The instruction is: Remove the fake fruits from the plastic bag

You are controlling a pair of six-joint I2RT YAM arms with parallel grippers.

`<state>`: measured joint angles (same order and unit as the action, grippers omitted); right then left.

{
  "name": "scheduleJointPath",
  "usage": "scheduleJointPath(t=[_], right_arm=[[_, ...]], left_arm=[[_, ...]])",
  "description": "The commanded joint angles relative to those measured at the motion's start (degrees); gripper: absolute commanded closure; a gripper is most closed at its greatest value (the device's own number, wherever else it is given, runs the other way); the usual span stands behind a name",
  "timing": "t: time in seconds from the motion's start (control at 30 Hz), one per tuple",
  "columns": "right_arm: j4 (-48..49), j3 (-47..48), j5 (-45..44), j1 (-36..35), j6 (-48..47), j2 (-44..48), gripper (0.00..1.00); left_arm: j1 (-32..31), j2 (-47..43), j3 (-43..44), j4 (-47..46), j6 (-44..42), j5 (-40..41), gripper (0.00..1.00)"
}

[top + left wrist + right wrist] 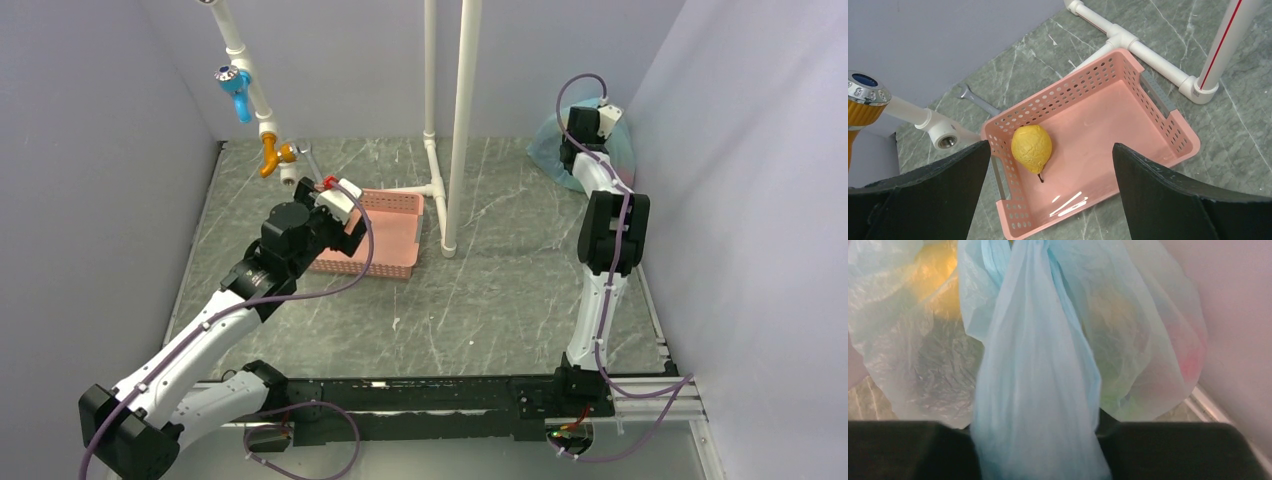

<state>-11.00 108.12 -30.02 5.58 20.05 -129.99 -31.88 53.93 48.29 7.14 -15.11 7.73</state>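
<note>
Left end effector (1050, 148): fingers wide apart, holding nothing and touching nothing. It hangs over a pink basket (1168, 117). The yellow pear (1031, 148) lies on the basket floor right below it, btwn the two fingers and nearer the left one, stem pointing back toward the wrist.

Right end effector (1040, 427): fingers drawn in on the plastic bag (1048, 340). A bunched light-blue fold runs down btwn them, fills the gap and touches both sides. How hard the squeeze is, can't tell. The rest of the bag billows out just beyond the fingertips, up against the wall (1238, 315) on the right of the end effector.

Bench (1238, 145): grey-green marble look w/ pale veins. Plain lilac-grey walls on three sides. A white pipe frame (1148, 52) stands just past the basket, ahead of the left end effector. A wrench (975, 100) lies flat ahead and to its left, beside an orange fitting (863, 100) w/ a chrome cap.

Hard to make out: the fake fruits in the bag show only as blurs thru the plastic. There is a yellow glow (943, 270) ahead-left of the right end effector, greenish (1118, 330) ahead and reddish (1190, 360) ahead-right. Which fruit is which, can't tell. Bag top is cut off by the frame edge. In the top view the right arm covers much of the bag, and its fingers are hidden there.
</note>
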Motion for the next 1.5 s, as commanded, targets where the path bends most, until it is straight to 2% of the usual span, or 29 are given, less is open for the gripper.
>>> scheduleJointPath(t=[0.0,0.1,0.2,0.5,0.67,0.8,0.97,1.03,1.2,1.3,1.47], right_arm=[[2.0,-4.5,3.2,0.3,0.9,4.7,0.79],[3.7,-9.2,3.4,0.4,1.8,7.3,0.95],[2.6,-12.1,5.1,0.4,3.0,9.5,1.0],[14.4,-40.2,20.3,0.2,12.9,25.3,1.0],[13.5,-51.6,24.0,-0.7,16.9,33.5,1.0],[16.0,-62.0,29.7,-3.7,15.3,41.4,1.0],[12.7,-70.1,29.8,-8.7,14.1,52.0,1.0],[11.4,-73.2,31.9,-10.6,13.6,57.0,1.0],[1.2,-80.8,38.6,-15.7,13.8,68.7,1.0],[-4.5,-86.5,40.4,-18.9,17.4,80.5,1.0],[-7.5,-96.2,50.4,-22.9,25.5,97.8,1.0]], left_arm=[[0.5,0.4,3.3,-0.2,1.5,-0.4,0.01],[0.6,0.0,2.6,-0.9,1.6,-0.4,0.01],[0.7,0.4,3.1,-0.4,1.8,-0.4,0.01],[1.3,-0.8,2.6,-1.0,1.9,-0.2,0.01],[1.3,-0.5,2.8,-0.9,2.0,0.1,0.01],[1.4,-1.3,3.4,0.0,3.0,-0.2,0.01],[1.4,-3.0,2.4,-1.0,4.7,-2.5,0.01],[1.4,-2.3,3.0,-0.2,5.6,-3.6,0.01],[1.3,-1.9,4.3,1.2,8.1,-7.1,0.01],[1.1,-1.9,4.5,1.4,8.9,-9.2,0.01],[0.2,-0.4,4.9,1.9,9.7,-11.2,0.01]])
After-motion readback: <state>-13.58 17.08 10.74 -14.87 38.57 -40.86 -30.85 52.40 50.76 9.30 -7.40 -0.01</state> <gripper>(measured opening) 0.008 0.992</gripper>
